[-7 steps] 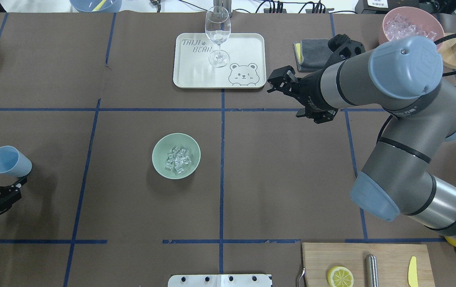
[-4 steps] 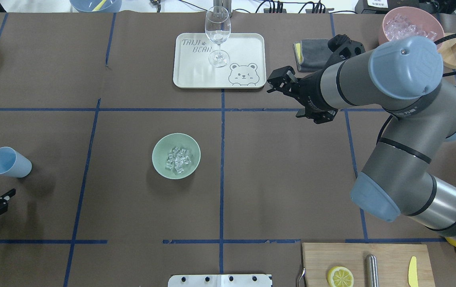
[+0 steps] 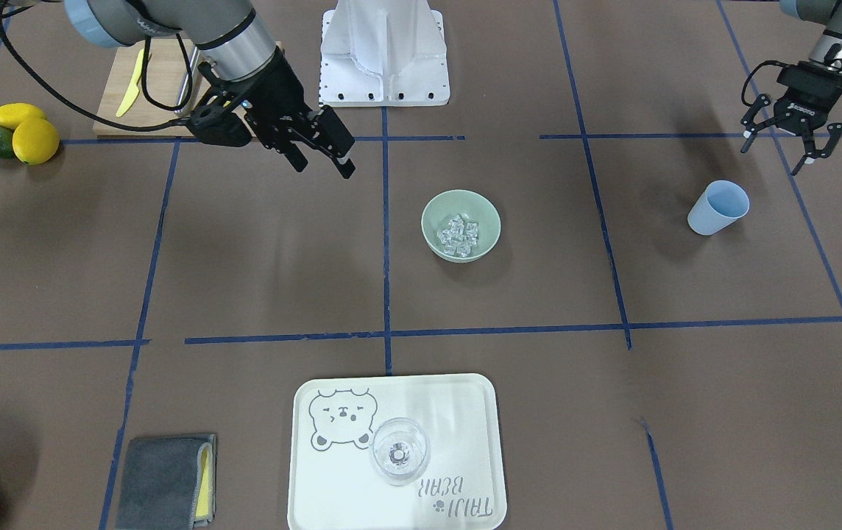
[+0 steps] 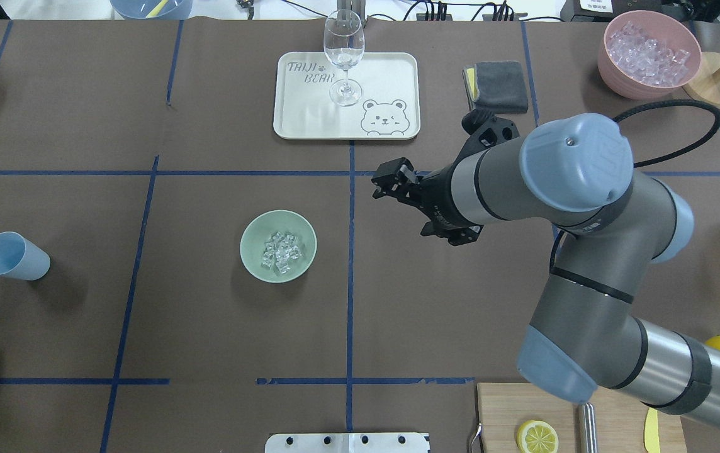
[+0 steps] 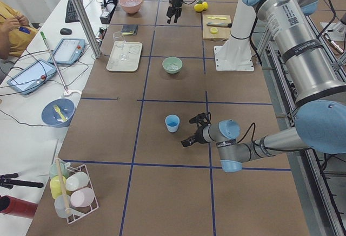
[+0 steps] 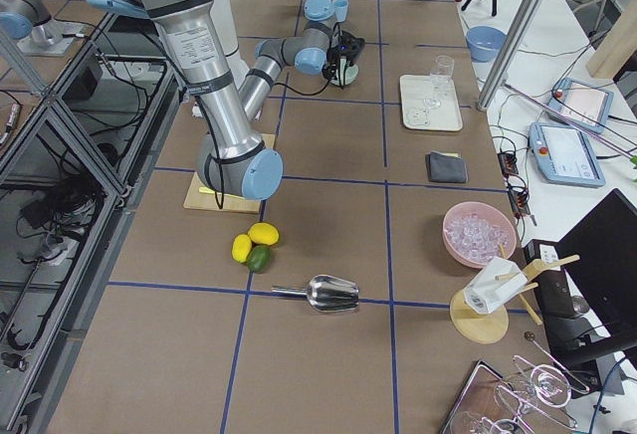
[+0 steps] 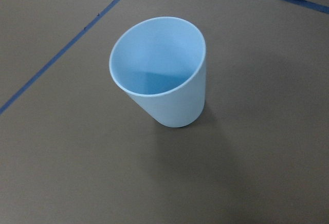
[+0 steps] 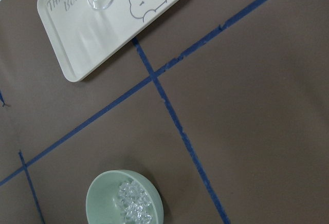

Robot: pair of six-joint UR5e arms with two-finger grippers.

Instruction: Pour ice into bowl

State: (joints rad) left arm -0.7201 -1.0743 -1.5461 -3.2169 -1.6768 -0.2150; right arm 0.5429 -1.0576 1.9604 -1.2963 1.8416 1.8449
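The pale mint-green bowl (image 4: 278, 221) stands left of the table's centre and holds a small heap of clear ice (image 4: 282, 251). Bowl (image 3: 483, 213) and ice (image 3: 459, 232) also show in the front view, and the bowl (image 8: 103, 203) in the right wrist view. The blue cup (image 4: 14, 256) stands upright and empty at the far left, filling the left wrist view (image 7: 159, 72). My left gripper (image 3: 778, 154) is open and empty, hanging just in front of the cup (image 3: 717, 207); it is outside the overhead view. My right gripper (image 4: 385, 182) is open and empty, above the table right of the bowl.
A white bear tray (image 4: 309, 119) with a wine glass (image 4: 343, 56) sits at the back. A grey cloth (image 4: 498, 85) and a pink bowl of ice (image 4: 646, 53) are at the back right. A cutting board (image 4: 498, 415) with a lemon slice (image 4: 537, 436) is at the front right.
My left gripper has drawn back from the blue cup and left the overhead view; the cup stands alone. My right arm has swung left and nearer, towards the table's centre.
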